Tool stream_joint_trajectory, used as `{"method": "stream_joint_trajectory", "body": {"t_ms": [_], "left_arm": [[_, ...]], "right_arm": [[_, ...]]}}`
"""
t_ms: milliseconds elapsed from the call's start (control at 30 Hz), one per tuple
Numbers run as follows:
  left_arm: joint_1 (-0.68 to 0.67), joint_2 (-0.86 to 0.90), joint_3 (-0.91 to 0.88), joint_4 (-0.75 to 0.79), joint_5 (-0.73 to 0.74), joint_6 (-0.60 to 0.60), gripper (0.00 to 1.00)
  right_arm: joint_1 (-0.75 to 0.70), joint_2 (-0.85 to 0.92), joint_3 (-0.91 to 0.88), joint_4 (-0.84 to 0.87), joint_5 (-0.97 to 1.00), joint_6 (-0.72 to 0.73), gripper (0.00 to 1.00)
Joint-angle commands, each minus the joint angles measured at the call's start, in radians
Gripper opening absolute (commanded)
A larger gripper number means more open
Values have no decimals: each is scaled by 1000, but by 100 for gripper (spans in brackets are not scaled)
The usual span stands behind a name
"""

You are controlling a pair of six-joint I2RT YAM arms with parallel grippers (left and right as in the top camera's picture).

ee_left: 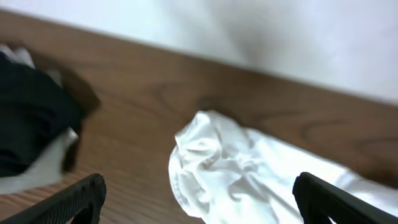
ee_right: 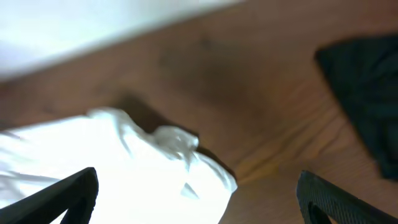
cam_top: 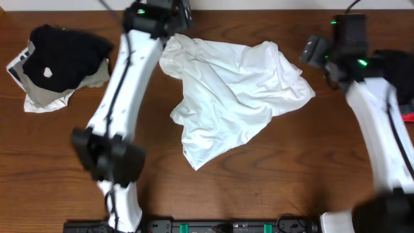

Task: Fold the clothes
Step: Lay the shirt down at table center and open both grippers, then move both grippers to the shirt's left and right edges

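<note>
A large white T-shirt (cam_top: 229, 90) lies crumpled in the middle of the wooden table; no print shows. My left gripper (cam_top: 169, 19) is open above its far left corner; the left wrist view shows the bunched white cloth (ee_left: 230, 174) between my spread fingers (ee_left: 199, 199). My right gripper (cam_top: 314, 50) is open above the shirt's right edge; the right wrist view shows the white cloth (ee_right: 124, 174) under and left of my spread fingers (ee_right: 196, 196), with bare wood to the right.
A black garment with a white spot (cam_top: 61, 55) lies on pale cloth at the far left, also in the left wrist view (ee_left: 28, 118). Another dark garment (cam_top: 398, 71) with a red bit lies at the right edge, also in the right wrist view (ee_right: 367, 87).
</note>
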Motion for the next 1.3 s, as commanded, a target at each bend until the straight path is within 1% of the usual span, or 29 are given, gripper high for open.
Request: {"method": "stream_joint_trajectory", "body": {"t_ms": [0, 167, 333, 467, 600, 700, 867, 1067, 1267], "left_arm": [[0, -163, 8, -32, -2, 13, 98], [-5, -320, 8, -118, 13, 13, 98], [-5, -451, 8, -215, 188, 13, 98], [-5, -518, 8, -290, 258, 14, 98], [-5, -577, 8, -420, 258, 14, 98], [-5, -608, 8, -485, 258, 14, 98], [-5, -645, 8, -488, 258, 14, 98], [-5, -653, 7, -521, 258, 35, 98], [-5, -655, -19, -557, 257, 59, 98]], "right_arm": [[-5, -143, 25, -24, 13, -19, 99], [-3, -308, 25, -117, -3, -19, 99], [-3, -419, 25, -269, -5, -19, 99], [-3, -466, 25, -370, -11, -19, 99], [-3, -504, 25, -470, -38, -19, 99], [-3, -525, 25, -517, -48, -19, 99], [-3, -534, 25, -524, -48, -19, 99], [-3, -534, 25, -573, -48, -19, 99], [-3, -533, 25, -617, -94, -19, 99]]}}
